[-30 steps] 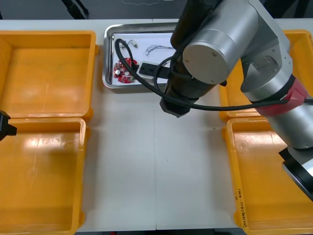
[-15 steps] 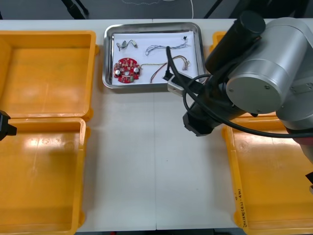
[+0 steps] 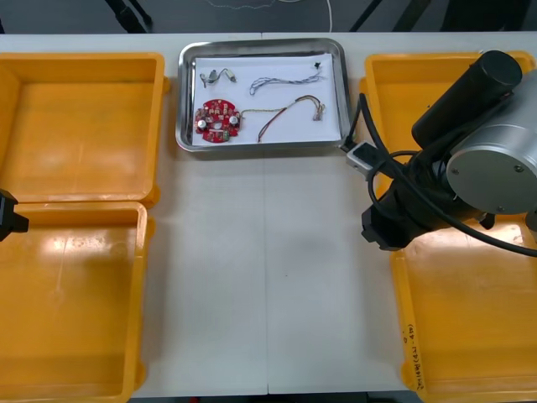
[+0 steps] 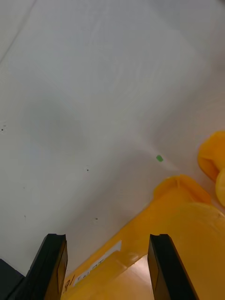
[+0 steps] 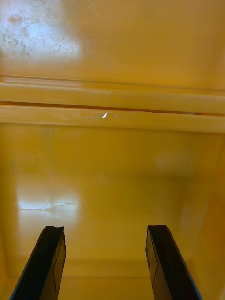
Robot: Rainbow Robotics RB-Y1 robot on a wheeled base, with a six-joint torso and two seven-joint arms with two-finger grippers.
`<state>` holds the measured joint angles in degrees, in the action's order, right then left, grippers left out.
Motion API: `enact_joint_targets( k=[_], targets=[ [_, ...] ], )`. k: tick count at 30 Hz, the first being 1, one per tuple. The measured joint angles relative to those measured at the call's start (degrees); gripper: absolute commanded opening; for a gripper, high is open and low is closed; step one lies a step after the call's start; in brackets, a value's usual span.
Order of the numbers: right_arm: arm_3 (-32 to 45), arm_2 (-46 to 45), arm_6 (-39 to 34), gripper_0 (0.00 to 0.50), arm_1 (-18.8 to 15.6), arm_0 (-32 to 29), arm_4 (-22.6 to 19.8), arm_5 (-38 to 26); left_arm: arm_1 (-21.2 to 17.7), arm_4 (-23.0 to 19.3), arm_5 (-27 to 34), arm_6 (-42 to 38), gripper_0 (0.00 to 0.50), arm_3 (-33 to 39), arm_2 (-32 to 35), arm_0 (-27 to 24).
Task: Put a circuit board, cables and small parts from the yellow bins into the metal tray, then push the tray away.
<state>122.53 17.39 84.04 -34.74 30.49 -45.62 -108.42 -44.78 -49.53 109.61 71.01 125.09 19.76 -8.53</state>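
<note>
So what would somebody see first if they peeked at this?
Probably the big silver right arm over the right side of the table, with the right gripper open above a yellow bin's rim. Then the round red circuit board and thin cables in the metal tray at the far edge. The left gripper hangs open over a left bin.

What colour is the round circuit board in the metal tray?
The circuit board is red; the front view shows it best.

R arm (image 3: 436, 206): round silver housing (image 3: 495, 172) w/ black cylinder (image 3: 466, 94) beyond it, black cables (image 3: 394, 156) looping beside housing to sm. grey connector (image 3: 361, 156). R gripper (image 4: 108, 236), L gripper (image 5: 105, 228): flat black fingers.
</note>
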Motion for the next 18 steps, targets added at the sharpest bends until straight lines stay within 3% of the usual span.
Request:
enact_joint_targets(
  k=[4,13,18],
  targets=[
    [1.1,-0.8,-7.3,0.5,-1.0,-1.3,0.0,-1.1,0.0,0.0,0.0,0.0,0.5,0.0,0.0,0.0],
    [2.4,-6.8,-13.5,0.5,-2.0,-5.1,0.3,-1.3,0.0,0.0,0.0,0.0,0.5,0.0,0.0,0.0],
    [2.4,-9.8,-14.3,0.5,-2.8,-7.8,2.7,-1.3,0.0,0.0,0.0,0.0,0.5,0.0,0.0,0.0]
  ],
)
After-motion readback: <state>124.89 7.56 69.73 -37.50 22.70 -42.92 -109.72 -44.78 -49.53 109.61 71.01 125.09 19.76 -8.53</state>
